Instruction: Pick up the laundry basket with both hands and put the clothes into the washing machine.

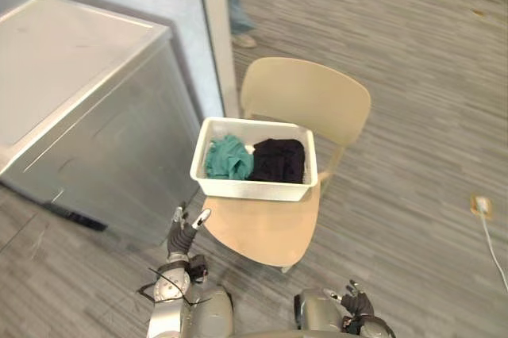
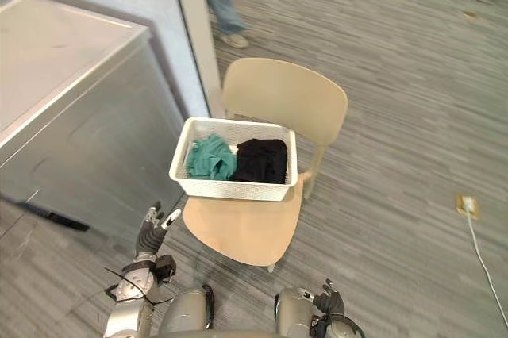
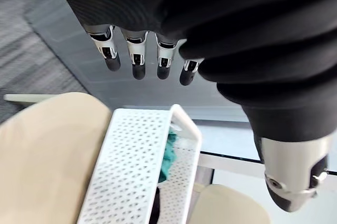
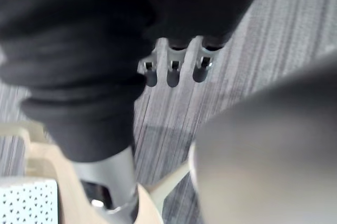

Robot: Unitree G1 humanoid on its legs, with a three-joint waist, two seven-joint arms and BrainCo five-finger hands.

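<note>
Washing machine (image 1: 79,108): at far left, silver box with a flat pale top, apparently shut; well apart from both hands, so probably to be opened only after the lift.
Left hand (image 1: 184,231): raised just beside the near left corner of the chair seat, fingers straight and spread, holding nothing; near the left end of the basket but not touching, seemingly lined up to take that side.
Person (image 1: 236,5): legs and one shoe at the far side, behind the chair, beside a pale post; to be kept clear of when carrying.
Laundry basket (image 1: 250,189): white and perforated, resting on the chair seat close to the backrest, at a handy height for lifting; touched by neither hand.
Teal garment (image 1: 228,157): crumpled in the left half of the basket, touching the black one.
Black garment (image 1: 278,159): folded loosely in the right half, below the rim, so unlikely to spill in a level lift.
Chair (image 1: 305,96): beige, serving as a stand; bare front of the seat between robot and basket, to be reached over.
Right hand (image 1: 357,304): low, right of the chair, well apart from the basket; fingers relaxed, gripping nothing; more way to go than on the left.
Step in hand: approach to both ends of the basket, grasp not yet made.
</note>
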